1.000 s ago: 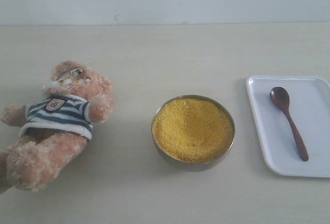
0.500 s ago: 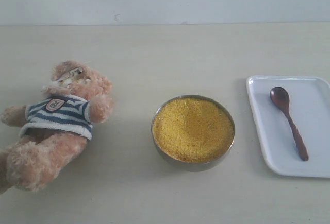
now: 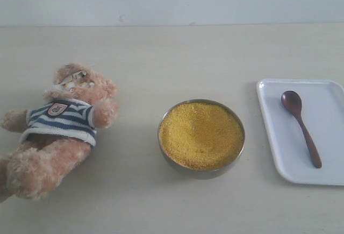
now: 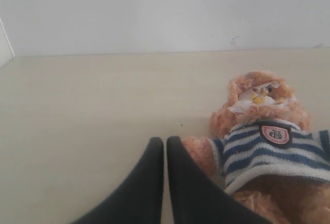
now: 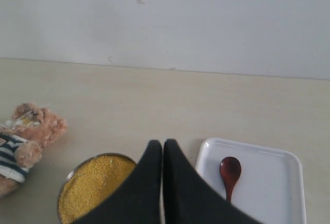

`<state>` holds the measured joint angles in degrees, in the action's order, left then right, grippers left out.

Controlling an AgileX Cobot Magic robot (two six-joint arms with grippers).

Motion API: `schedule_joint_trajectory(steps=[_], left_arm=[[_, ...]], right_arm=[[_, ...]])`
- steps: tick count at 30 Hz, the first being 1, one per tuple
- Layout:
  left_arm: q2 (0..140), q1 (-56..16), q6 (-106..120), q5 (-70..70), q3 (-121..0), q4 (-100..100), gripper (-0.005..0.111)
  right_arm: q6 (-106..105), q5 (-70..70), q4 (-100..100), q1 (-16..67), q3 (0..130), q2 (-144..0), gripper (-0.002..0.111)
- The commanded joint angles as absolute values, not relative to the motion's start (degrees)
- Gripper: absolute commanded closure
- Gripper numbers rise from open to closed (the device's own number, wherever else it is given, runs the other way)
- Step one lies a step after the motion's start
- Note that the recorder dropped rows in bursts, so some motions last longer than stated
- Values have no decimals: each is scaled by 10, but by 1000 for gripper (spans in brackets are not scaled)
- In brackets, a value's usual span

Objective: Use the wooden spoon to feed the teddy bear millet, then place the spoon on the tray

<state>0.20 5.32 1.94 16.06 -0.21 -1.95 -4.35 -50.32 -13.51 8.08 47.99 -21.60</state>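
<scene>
Exterior view: wooden spoon (image 3: 301, 128) lies unmoved on the tray (image 3: 333, 110).

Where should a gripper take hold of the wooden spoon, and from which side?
Grip the wooden spoon at mid-handle, from straight above, jaws across it: it lies flat on the tray, and its handle is thin and straight, unlike its rounded head.

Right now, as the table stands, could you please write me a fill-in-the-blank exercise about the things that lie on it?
1. The wooden spoon lies on the white ____.
2. The metal bowl is filled with golden-yellow ____.
3. The teddy bear wears a shirt with navy and white ____.

Missing words: tray; millet; stripes.
</scene>
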Motion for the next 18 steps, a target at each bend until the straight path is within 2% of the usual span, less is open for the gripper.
schedule_joint_trajectory(steps=[1, 13, 18], left_arm=[[0, 54, 22, 154, 0, -25, 103], [0, 54, 22, 155, 0, -25, 103], [0, 54, 22, 155, 0, -25, 103]], right_arm=[[-44, -496, -133, 79, 481, -213, 108], [-61, -479, -121, 79, 472, -207, 108], [-61, -342, -135, 80, 371, -198, 108]])
